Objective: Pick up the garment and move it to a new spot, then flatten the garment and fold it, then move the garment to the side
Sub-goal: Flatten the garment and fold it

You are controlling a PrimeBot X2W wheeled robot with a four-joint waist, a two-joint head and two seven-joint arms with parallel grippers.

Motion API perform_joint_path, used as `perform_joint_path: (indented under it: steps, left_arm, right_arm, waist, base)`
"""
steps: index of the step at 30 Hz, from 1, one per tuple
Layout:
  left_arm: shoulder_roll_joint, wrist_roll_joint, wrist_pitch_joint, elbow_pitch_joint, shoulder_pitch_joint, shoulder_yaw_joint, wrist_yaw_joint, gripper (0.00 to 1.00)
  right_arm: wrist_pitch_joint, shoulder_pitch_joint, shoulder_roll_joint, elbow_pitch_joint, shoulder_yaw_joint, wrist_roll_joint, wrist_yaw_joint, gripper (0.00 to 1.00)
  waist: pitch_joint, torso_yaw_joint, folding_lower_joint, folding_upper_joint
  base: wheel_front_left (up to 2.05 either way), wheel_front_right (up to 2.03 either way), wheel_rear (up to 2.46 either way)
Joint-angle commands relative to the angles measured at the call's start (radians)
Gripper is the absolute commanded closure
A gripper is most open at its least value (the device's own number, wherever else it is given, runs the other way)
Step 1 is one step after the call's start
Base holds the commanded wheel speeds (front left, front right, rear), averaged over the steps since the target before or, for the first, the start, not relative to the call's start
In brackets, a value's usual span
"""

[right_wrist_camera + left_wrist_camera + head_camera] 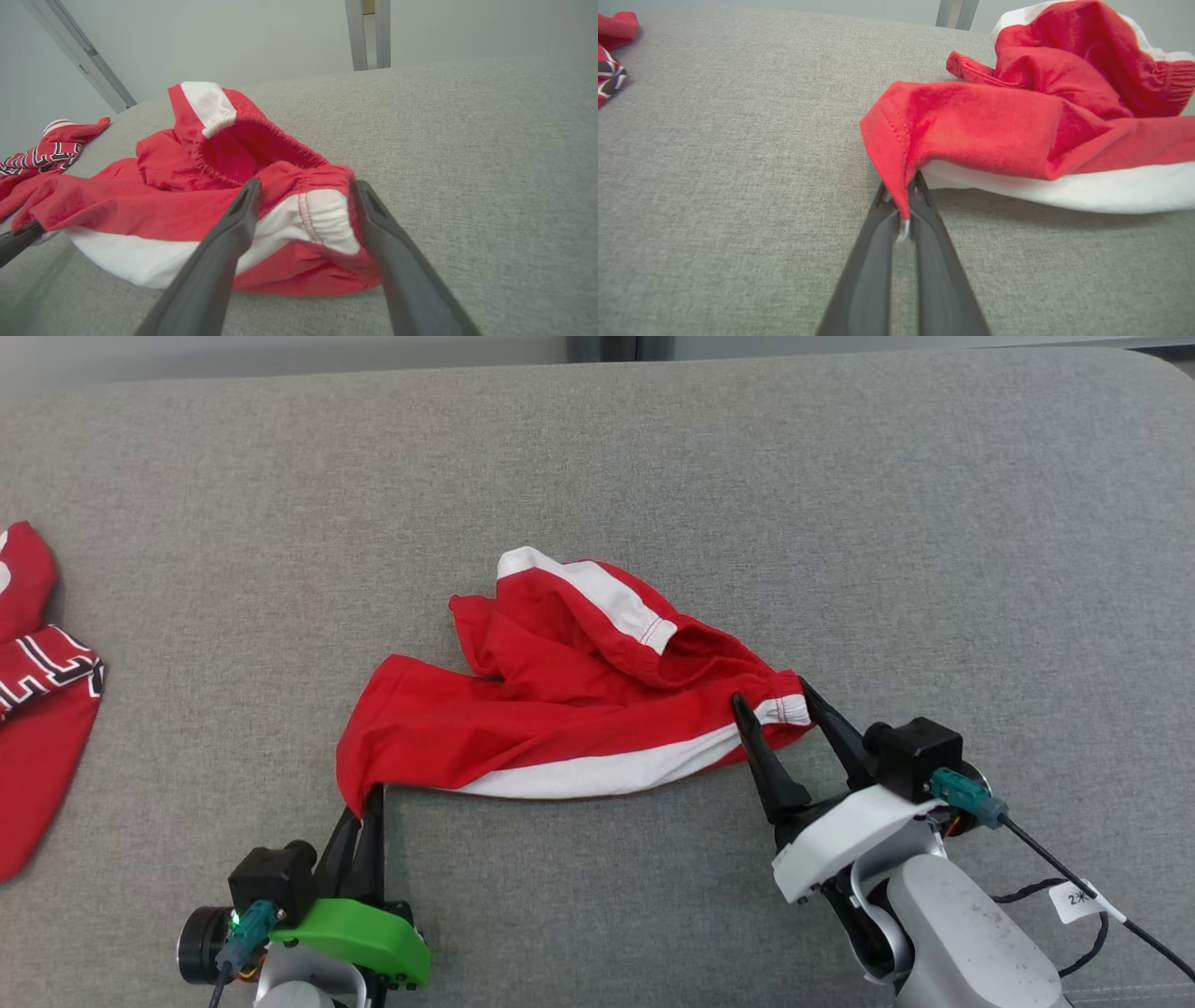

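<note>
The garment (569,709) is a pair of red shorts with white side stripes, crumpled in the middle of the grey padded surface. My left gripper (371,795) is shut on its lower left corner, and the pinched red hem (901,205) sits between the fingertips in the left wrist view. My right gripper (773,698) stands open at the garment's right end, one finger on each side of the elastic waistband (322,214). The garment (187,200) spreads away to the left in the right wrist view.
A second red piece of clothing with black and white lettering (37,691) lies at the left edge of the grey surface (840,504). It also appears in the left wrist view as red cloth (612,51). A metal post (366,32) stands behind the surface.
</note>
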Motion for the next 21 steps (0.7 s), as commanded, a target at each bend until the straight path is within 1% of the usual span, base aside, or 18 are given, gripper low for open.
perform_joint_path:
  steps: [1,9,16,17,18,19,21]
  left_arm:
    - [0.004,0.003,0.001,-0.002,0.008,0.003,0.005,1.00]
    - [0.004,-0.005,0.001,0.001,0.019,0.000,0.001,1.00]
    - [0.004,-0.014,0.001,0.001,0.009,-0.006,0.004,1.00]
    - [0.004,-0.014,0.001,0.001,0.007,-0.006,0.006,1.00]
    - [0.004,-0.015,0.001,-0.001,0.004,-0.004,0.008,1.00]
    - [0.004,-0.018,0.001,-0.004,0.003,-0.002,0.009,1.00]
    - [0.004,-0.021,0.001,-0.006,0.003,-0.002,0.009,1.00]
  right_arm:
    - [-0.003,0.014,-0.009,-0.004,0.004,0.006,-0.001,0.00]
    - [-0.003,0.050,-0.050,-0.005,0.047,0.012,-0.001,0.00]
    - [-0.003,0.032,-0.091,0.019,0.121,0.003,-0.001,0.00]
    - [-0.003,0.028,-0.095,0.020,0.131,0.000,-0.001,0.15]
    - [-0.003,0.024,-0.098,0.023,0.140,-0.001,-0.001,0.42]
    - [-0.003,0.021,-0.099,0.024,0.144,0.001,-0.001,1.00]
    - [-0.003,0.019,-0.102,0.020,0.148,0.004,-0.001,1.00]
  waist:
    - [-0.001,0.000,0.0000,0.0000]
    - [-0.010,-0.004,0.0000,0.0000]
    - [-0.004,-0.001,0.0000,0.0000]
    - [-0.002,0.000,0.0000,0.0000]
    - [0.000,0.000,0.0000,0.0000]
    - [0.001,0.000,0.0000,0.0000]
    - [0.000,0.000,0.0000,0.0000]
  base:
    - [0.00,0.00,0.00]
    - [0.00,0.00,0.00]
    - [0.00,0.00,0.00]
    - [0.00,0.00,0.00]
    - [0.00,0.00,0.00]
    - [0.00,0.00,0.00]
    - [0.00,0.00,0.00]
